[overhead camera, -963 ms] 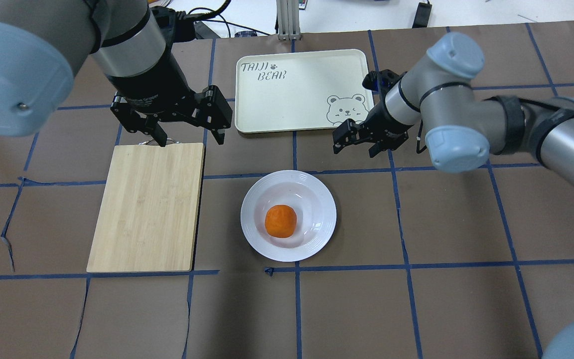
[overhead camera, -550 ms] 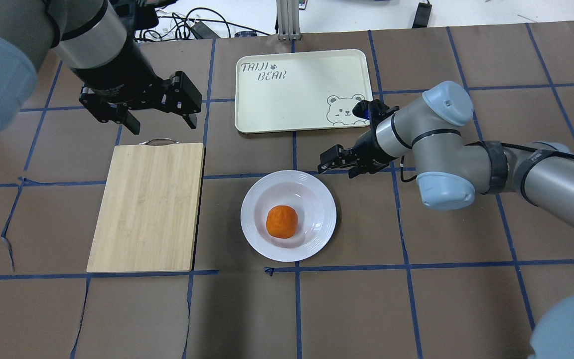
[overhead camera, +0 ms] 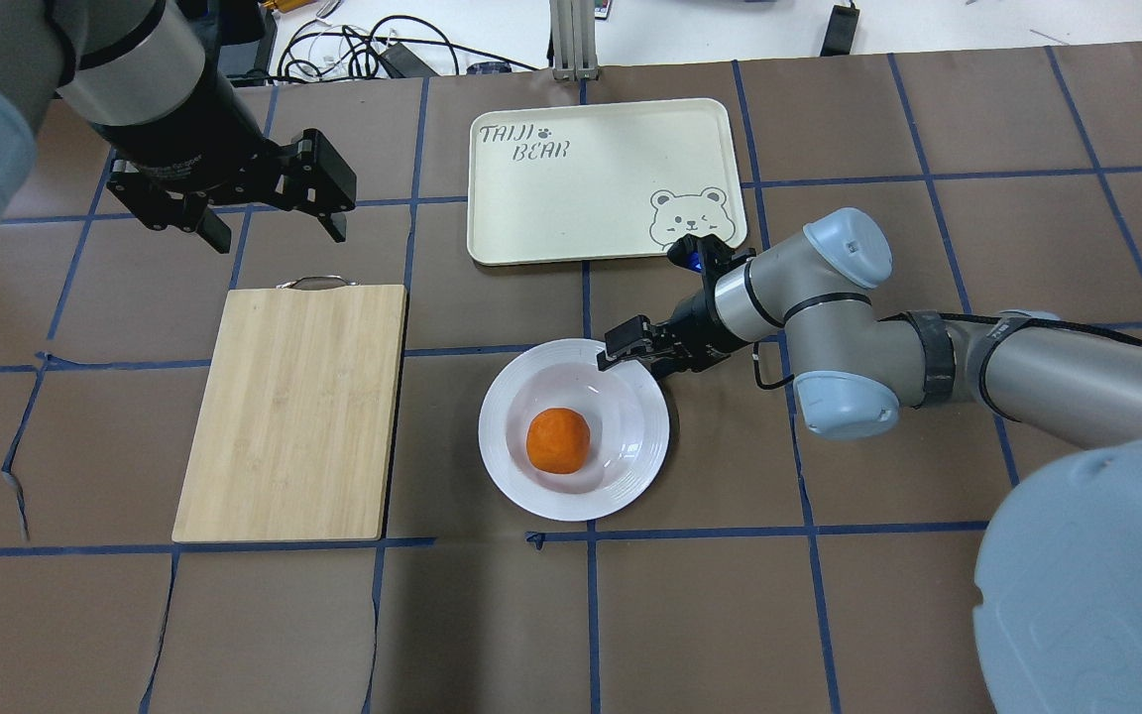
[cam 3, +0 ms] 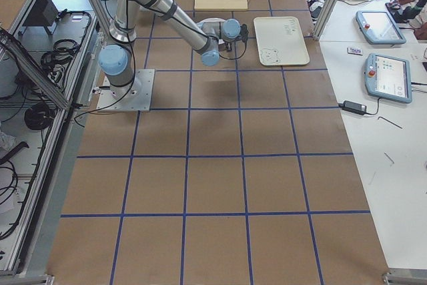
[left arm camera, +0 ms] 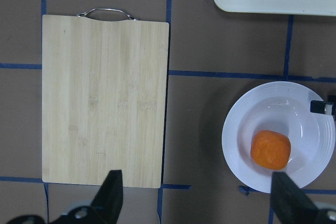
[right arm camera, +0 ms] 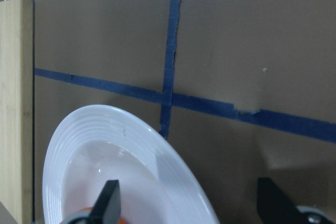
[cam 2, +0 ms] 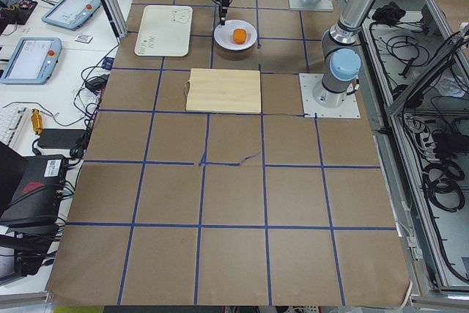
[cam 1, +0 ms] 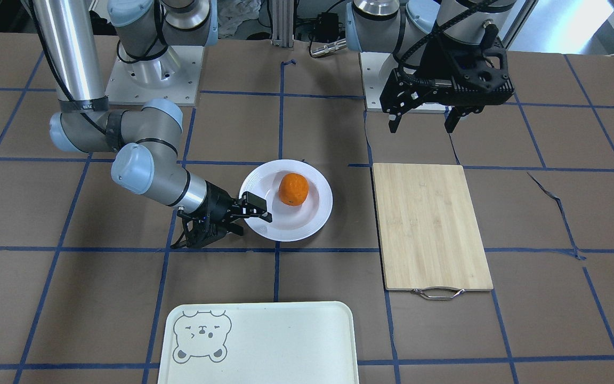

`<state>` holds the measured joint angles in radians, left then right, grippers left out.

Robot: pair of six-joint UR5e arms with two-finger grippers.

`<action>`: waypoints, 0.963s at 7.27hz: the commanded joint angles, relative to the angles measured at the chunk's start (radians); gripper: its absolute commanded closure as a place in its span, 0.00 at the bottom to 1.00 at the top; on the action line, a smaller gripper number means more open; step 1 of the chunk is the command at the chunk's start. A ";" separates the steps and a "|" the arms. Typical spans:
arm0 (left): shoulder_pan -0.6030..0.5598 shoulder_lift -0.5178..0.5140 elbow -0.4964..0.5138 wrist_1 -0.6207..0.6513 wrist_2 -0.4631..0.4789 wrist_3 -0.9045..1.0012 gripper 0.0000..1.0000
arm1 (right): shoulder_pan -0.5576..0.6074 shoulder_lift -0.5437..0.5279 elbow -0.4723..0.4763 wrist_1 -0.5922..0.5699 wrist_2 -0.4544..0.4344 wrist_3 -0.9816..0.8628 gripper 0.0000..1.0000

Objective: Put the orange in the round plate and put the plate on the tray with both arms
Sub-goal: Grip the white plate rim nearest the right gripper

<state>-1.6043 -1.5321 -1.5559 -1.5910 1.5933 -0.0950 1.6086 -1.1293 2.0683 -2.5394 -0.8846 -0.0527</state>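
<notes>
We see the surface [overhead camera: 928,615] first, a wide flat top covered in matte brown paper and ruled into squares by blue tape. Over it reach two jointed silver-grey metal arms with pale-blue caps. The left arm [overhead camera: 135,69] stands high at the far left, and the right arm [overhead camera: 1067,377] lies low, stretched in toward the middle.

Next comes a rectangular bamboo cutting board [overhead camera: 293,416], pale and finely grained, lying flat with its thin metal handle at the far end. Beside it, farther back, the tray [overhead camera: 581,198] is smooth cream plastic with rounded corners, a grey outline bear face and printed lettering.

The round plate [overhead camera: 635,466] sits on the surface between board and right arm, just short of the tray, glossy white with concentric ridges on its wide rim.

The left claw [overhead camera: 279,236] is black and angular, its fingers spread wide, hanging above bare paper beyond the board's handle. The right claw [overhead camera: 630,365] is parted too, and the plate's far-right rim lies between its fingers. We cannot tell whether they touch it.

The orange [overhead camera: 558,440], small, round and dimpled, rests in the plate's sunken centre.
</notes>
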 commanded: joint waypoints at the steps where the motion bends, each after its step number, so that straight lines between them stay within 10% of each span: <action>1: 0.003 0.000 -0.009 0.003 0.002 -0.002 0.00 | 0.002 0.002 0.001 0.010 -0.002 0.001 0.28; 4: 0.006 0.001 -0.015 0.006 -0.001 0.004 0.00 | 0.010 0.000 0.045 -0.001 -0.004 -0.001 0.53; 6: 0.006 0.004 -0.013 0.002 0.000 0.003 0.00 | 0.010 -0.003 0.039 -0.001 -0.004 -0.003 1.00; 7: 0.006 0.003 -0.015 0.002 -0.001 0.003 0.00 | 0.008 -0.006 0.035 -0.001 -0.004 -0.006 1.00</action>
<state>-1.5985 -1.5292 -1.5703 -1.5878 1.5930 -0.0916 1.6180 -1.1320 2.1073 -2.5399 -0.8874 -0.0557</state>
